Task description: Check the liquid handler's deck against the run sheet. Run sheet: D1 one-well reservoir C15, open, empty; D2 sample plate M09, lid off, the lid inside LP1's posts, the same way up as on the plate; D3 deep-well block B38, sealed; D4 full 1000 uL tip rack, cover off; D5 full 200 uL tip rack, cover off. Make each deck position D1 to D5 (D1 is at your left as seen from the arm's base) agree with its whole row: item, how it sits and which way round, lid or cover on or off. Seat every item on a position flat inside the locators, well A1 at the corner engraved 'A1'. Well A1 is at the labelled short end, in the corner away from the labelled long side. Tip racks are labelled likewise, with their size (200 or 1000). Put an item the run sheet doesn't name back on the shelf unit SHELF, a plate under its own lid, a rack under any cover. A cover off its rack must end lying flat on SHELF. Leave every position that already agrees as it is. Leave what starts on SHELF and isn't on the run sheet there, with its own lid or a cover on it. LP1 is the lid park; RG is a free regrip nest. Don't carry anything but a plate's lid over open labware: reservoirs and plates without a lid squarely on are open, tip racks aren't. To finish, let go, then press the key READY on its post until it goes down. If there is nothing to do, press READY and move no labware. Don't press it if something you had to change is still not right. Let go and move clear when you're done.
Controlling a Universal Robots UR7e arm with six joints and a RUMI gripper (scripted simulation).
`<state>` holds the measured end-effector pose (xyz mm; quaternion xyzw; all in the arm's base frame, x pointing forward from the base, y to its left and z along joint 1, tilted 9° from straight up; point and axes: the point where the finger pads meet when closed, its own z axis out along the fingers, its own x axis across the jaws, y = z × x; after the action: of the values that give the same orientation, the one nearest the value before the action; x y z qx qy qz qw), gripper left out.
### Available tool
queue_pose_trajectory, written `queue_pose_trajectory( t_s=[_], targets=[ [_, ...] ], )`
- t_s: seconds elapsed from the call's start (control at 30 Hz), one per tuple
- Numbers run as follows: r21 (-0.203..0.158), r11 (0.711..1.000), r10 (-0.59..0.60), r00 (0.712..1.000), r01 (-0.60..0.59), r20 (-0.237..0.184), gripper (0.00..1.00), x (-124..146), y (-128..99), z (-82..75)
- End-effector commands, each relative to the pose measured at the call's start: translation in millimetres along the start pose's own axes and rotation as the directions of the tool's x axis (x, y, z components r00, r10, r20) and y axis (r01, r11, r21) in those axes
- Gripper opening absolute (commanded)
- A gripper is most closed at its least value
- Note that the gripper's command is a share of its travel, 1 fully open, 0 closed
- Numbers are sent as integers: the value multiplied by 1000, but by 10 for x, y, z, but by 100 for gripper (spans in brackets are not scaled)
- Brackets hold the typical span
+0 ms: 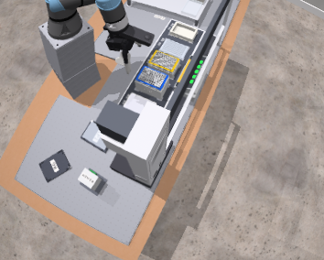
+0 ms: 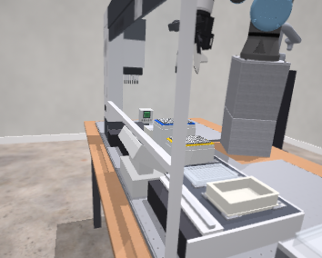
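Note:
My gripper (image 1: 126, 65) (image 2: 196, 65) is open and empty. It hangs high beside the deck's near edge, level with the two tip racks. Along the deck stand a cream open reservoir (image 1: 184, 32) (image 2: 241, 195), a flat clear well plate (image 1: 173, 46) (image 2: 211, 173), a yellow-framed tip rack (image 1: 164, 60) (image 2: 193, 143) and a blue-framed tip rack (image 1: 152, 78) (image 2: 166, 124). A white item (image 1: 134, 102) at the last position is mostly hidden under the liquid handler's head. The READY key (image 1: 90, 179) (image 2: 145, 114) is a small white box with a green mark on the grey mat.
The handler's white gantry (image 1: 147, 133) and dark head (image 1: 116, 120) overhang the deck's end. A grey lid-like plate (image 1: 92, 137) lies beside it. A dark square nest (image 1: 55, 165) sits on the mat. The shelf unit (image 1: 176, 6) is at the far end. A white frame post (image 2: 181, 136) blocks part of the exterior view.

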<state>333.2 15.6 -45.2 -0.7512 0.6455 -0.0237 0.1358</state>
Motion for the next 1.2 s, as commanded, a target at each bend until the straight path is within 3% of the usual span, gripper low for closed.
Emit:
queue_pose_trajectory(
  t_s=[0.0,0.87,1.17],
  targets=[
    [-149,978,143,989,-146,-29,82,-846,-394,84],
    [-149,978,143,989,-146,-29,82,-1578,-736,159],
    [-149,978,143,989,-146,-29,82,-1578,-737,159]
  ],
)
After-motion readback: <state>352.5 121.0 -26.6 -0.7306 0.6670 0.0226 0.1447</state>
